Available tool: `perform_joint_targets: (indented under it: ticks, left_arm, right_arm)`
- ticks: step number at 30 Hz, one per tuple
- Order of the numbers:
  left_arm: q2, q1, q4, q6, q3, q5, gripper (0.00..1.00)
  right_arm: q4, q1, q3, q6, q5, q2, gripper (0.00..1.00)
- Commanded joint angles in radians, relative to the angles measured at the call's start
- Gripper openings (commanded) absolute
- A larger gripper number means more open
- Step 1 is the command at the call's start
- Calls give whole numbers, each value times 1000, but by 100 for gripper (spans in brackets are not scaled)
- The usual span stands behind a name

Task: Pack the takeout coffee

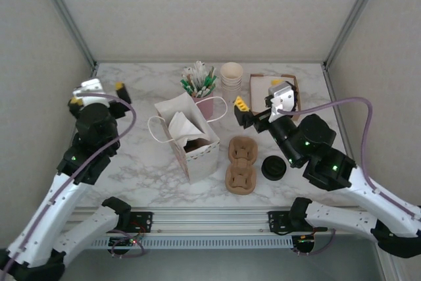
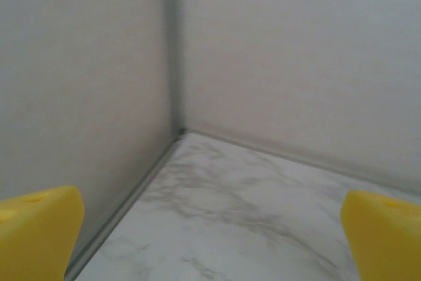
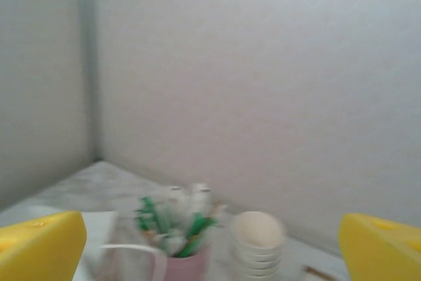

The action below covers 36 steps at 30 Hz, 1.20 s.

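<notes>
The takeout coffee is hidden from view. A white paper bag stands open at mid-table, with white paper and a brown shape inside. A brown two-cup carrier lies to its right. My right gripper hovers open above the table between the bag and the napkin box, with nothing between its yellow fingertips. In the right wrist view, the right gripper faces the pink cup and the cup stack. My left gripper is open at the far left. In the left wrist view, the left gripper faces bare marble and the back corner.
A pink cup of green-tipped sticks and a stack of lidless cream cups stand at the back. To their right lies a brown box of white napkins. A black round lid pile sits right of the carrier. Walls enclose three sides.
</notes>
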Motion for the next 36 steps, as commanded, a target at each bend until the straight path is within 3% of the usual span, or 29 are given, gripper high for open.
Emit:
perform_joint_targets:
  ticks: [1,4,7,9,15,21,23,36]
  left_arm:
    - [-10,125,85,-218,-102,9,100]
    - [38,162,165,-209,-211,-1,100]
    - [99,177,289,-173,-340,-29,100]
    - [128,189,394,-163,-432,0,100]
    - [251,213,514,-109,-533,36,100]
    - [418,219,698,-80,-600,88,100]
    - [454,220,689,-70,-576,126,100]
    - [730,228,1128,110,-577,325,100]
  right_arm:
    - [157,-159,-92,-118,14,-17,99]
    - [221,-364,-220,-14,-29,-52,99]
    - [269,-530,-374,-12,-147,-59,99]
    - [272,-637,-445,105,-155,-28,99]
    - [425,-863,-678,321,-259,51,99]
    - [620,-919,-808,327,-288,233,99]
    - [666,-923,-817,322,-290,312,99]
    - [1019,-925,-748,264,-341,717,99]
